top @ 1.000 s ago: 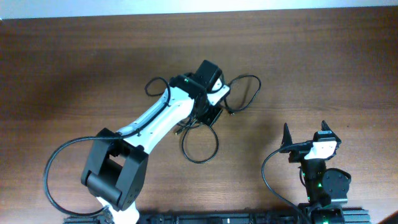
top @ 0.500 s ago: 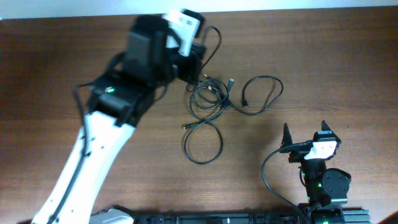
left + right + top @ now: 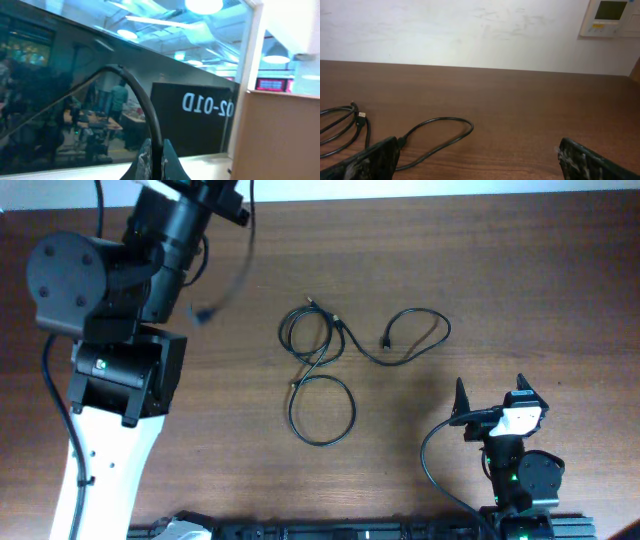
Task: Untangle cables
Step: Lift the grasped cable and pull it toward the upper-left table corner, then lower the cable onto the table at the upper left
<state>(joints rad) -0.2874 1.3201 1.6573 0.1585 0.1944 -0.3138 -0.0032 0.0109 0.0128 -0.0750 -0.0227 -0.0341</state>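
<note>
Black cables [image 3: 320,360] lie well inside table [image 3: 520,270] edges, apart from right claw [image 3: 490,385]

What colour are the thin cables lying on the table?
Black cables, against the brown wooden table; the overhead view shows it best.

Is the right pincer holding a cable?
No, the right pincer is open and empty; the cables lie on the wood ahead of it.
</note>
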